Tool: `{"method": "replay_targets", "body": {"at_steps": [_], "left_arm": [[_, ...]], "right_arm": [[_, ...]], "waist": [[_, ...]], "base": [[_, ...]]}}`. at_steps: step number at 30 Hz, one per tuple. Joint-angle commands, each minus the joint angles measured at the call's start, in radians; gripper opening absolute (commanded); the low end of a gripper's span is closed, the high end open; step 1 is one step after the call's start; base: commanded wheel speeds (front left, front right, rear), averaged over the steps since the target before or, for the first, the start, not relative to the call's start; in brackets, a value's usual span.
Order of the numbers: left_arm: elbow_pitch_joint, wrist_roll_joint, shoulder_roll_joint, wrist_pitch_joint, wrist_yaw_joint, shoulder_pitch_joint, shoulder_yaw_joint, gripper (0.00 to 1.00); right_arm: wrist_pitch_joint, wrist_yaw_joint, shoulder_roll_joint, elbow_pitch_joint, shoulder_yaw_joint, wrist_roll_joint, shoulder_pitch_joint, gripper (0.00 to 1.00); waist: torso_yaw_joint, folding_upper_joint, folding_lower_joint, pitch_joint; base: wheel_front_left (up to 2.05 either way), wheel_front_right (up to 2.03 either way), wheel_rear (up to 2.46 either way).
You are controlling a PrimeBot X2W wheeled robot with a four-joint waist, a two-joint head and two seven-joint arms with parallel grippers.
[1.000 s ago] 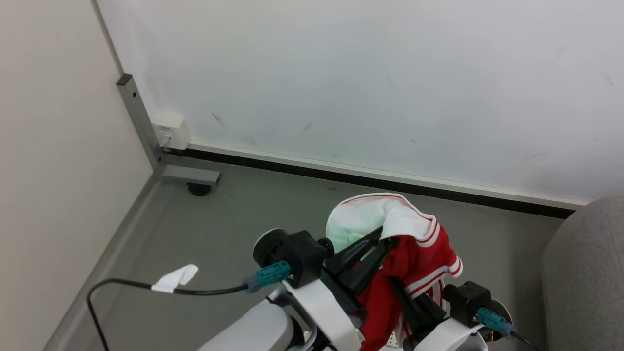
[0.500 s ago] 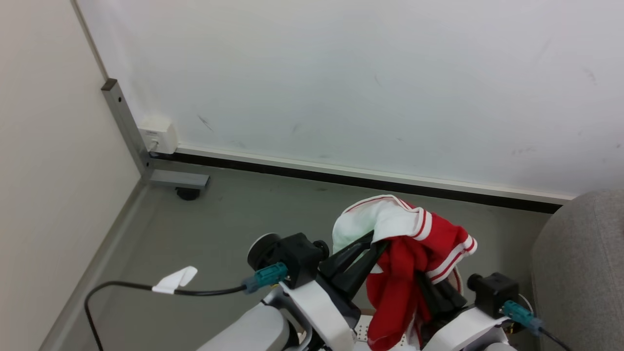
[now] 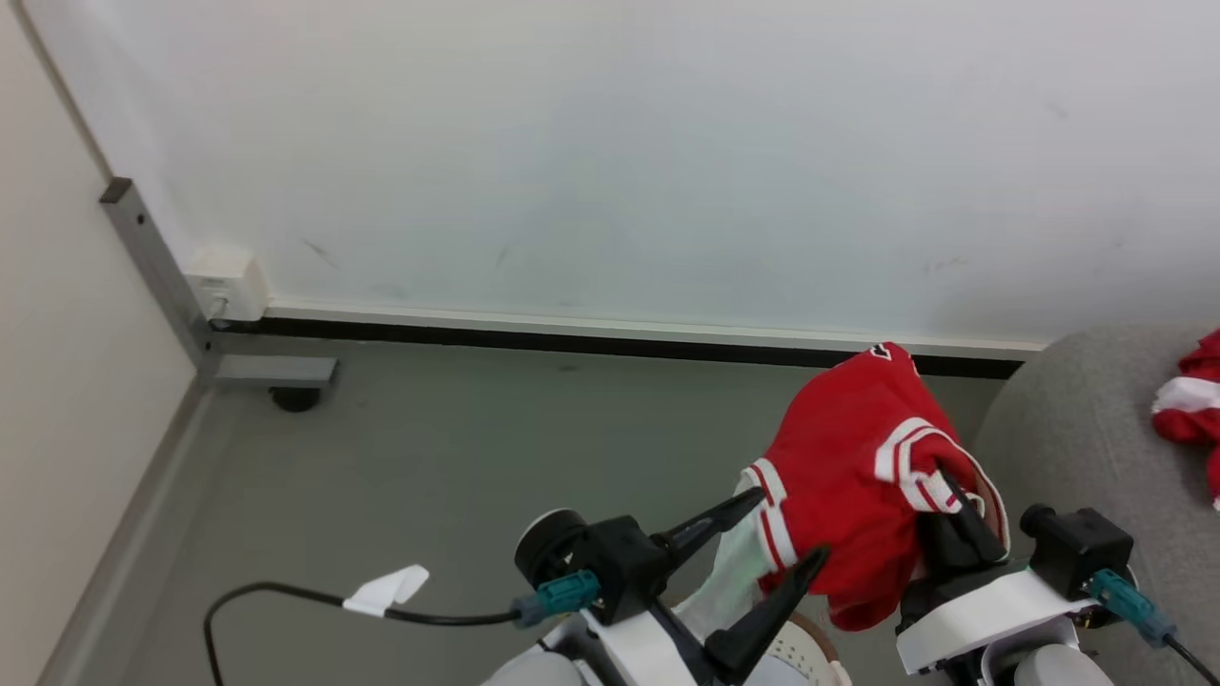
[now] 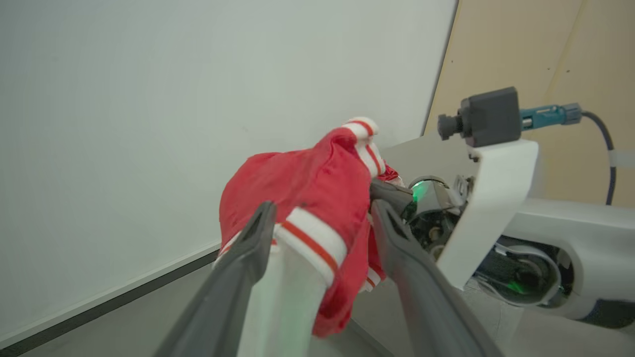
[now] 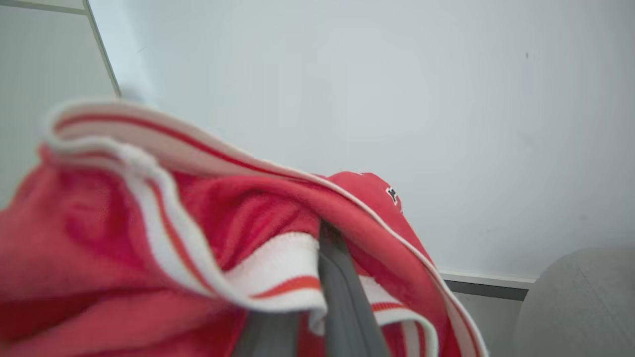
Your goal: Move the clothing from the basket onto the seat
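Red clothing point(image 3: 858, 476) is hanging clamped in the right gripper point(image 3: 956, 519) beside the left edge of the seat point(image 3: 1067, 448); the left gripper point(image 3: 789, 524) is standing released (fingers apart, fabric lying between them).

Partitioned test room: bare white panel wall point(image 3: 610, 143) across the top, metal post point(image 3: 158, 272) upper left, plain grey floor point(image 3: 457, 457), grey sofa point(image 3: 1077, 443) lower right.

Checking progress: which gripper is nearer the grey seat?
Right. The right gripper, shut on the red garment, is just left of the seat; the left gripper, open, lies farther left, beyond the garment.
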Motion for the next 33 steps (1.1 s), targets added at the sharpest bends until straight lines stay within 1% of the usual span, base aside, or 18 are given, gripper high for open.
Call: {"method": "replay_targets", "body": {"at_steps": [1, 5, 13, 21, 27, 33], "left_arm": [[0.001, 0.015, 0.003, -0.009, 0.0, 0.015, -0.003, 1.0], [0.003, 0.017, 0.006, -0.018, 0.005, 0.031, -0.008, 1.0], [-0.007, 0.029, 0.014, -0.036, 0.005, 0.032, -0.001, 1.0], [-0.008, 0.049, 0.033, -0.051, -0.002, 0.038, 0.033, 1.0], [-0.007, 0.068, 0.029, -0.052, -0.014, 0.043, 0.056, 1.0], [-0.009, 0.087, 0.015, -0.052, -0.027, 0.061, 0.08, 1.0]], "right_arm": [[-0.003, -0.002, -0.007, -0.01, -0.014, -0.002, 0.007, 0.0], [-0.003, -0.002, -0.015, -0.035, -0.049, -0.007, 0.0, 0.0], [-0.003, -0.002, -0.053, -0.082, -0.122, -0.029, 0.007, 0.0], [-0.003, -0.002, -0.072, -0.122, -0.146, -0.054, 0.028, 0.0], [-0.003, -0.002, -0.073, -0.144, -0.144, -0.057, 0.043, 0.0], [-0.003, -0.002, -0.077, -0.15, -0.145, -0.059, 0.049, 0.0]], "waist": [[-0.041, 0.0, 0.0, 0.01], [-0.107, 0.0, 0.0, 0.022], [-0.25, 0.0, 0.0, 0.053], [-0.396, 0.0, 0.0, 0.09], [-0.461, 0.0, 0.0, 0.105], [-0.485, 0.0, 0.0, 0.109]], "base": [[0.0, 0.0, 0.0], [0.0, 0.0, 0.0], [0.0, 0.0, 0.0], [0.0, 0.0, 0.0], [0.0, 0.0, 0.0], [0.0, 0.0, 0.0]]}}
